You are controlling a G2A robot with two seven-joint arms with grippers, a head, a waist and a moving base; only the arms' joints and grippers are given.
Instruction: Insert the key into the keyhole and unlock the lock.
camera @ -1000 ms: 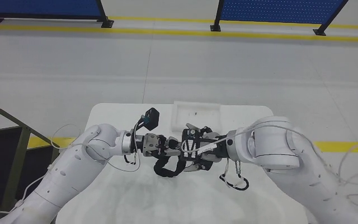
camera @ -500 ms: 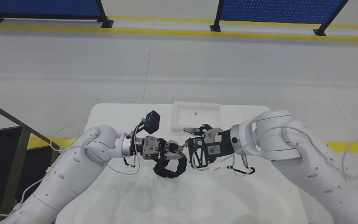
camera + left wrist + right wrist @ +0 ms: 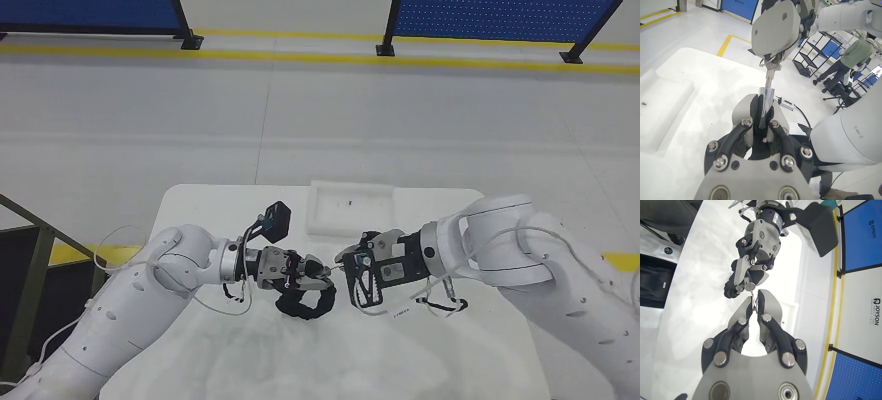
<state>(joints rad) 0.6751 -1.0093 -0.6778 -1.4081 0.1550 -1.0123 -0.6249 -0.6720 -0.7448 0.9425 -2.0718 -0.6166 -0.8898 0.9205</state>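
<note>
A chrome lock cylinder (image 3: pixel 766 100) stands between the pads of my left gripper (image 3: pixel 762 106), which is shut on it. The lock's black cable loop (image 3: pixel 305 303) hangs below over the table. A silver key (image 3: pixel 770 75) has its tip in the keyhole, with most of the blade still outside. My right gripper (image 3: pixel 754 303) is shut on the key's head (image 3: pixel 754 300), where a small ring hangs. The two grippers face each other tip to tip above the table's middle, left gripper (image 3: pixel 310 268) and right gripper (image 3: pixel 345 265). The lock's end face (image 3: pixel 750 286) points at the right wrist camera.
The white table (image 3: pixel 200 330) carries a shallow white foam tray (image 3: pixel 350 208) at its far edge. Thin cables with a small tag (image 3: pixel 400 312) dangle under the right forearm. A dark metal frame (image 3: pixel 20 260) stands off the table's left side.
The right arm has rolled its wrist and drawn a little to the right, so the grippers overlap less. Its dangling cables swung along. The left gripper kept the lock almost in place.
</note>
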